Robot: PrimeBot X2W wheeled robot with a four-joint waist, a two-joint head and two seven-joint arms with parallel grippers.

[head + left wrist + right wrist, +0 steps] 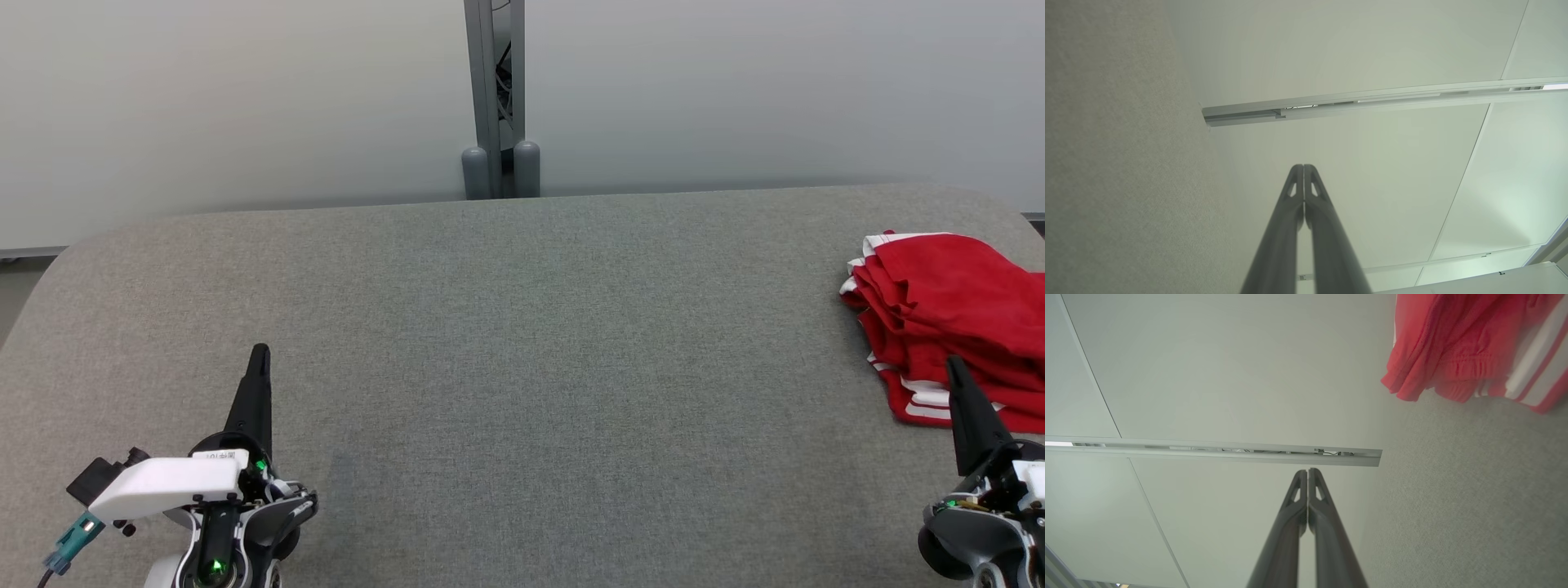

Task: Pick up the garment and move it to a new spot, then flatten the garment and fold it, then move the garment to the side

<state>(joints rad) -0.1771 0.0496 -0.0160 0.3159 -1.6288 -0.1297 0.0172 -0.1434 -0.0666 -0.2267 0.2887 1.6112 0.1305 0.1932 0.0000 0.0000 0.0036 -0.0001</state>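
Note:
The garment (955, 310) is red with white stripes and lies folded in a pile at the far right of the grey table (522, 343). A corner of the garment (1470, 347) fills the upper right of the right wrist view. My left gripper (260, 353) rests at the lower left, shut and empty, far from the cloth. In its own wrist view the left gripper (1303, 166) has its fingers pressed together. My right gripper (953, 363) stands at the lower right, shut, its tip overlapping the garment's near edge in the head view. The right gripper (1307, 471) holds nothing.
A grey post (495, 98) with two rounded feet stands behind the table's far edge, between pale wall panels. The table's corners are rounded and the floor shows past its far left edge.

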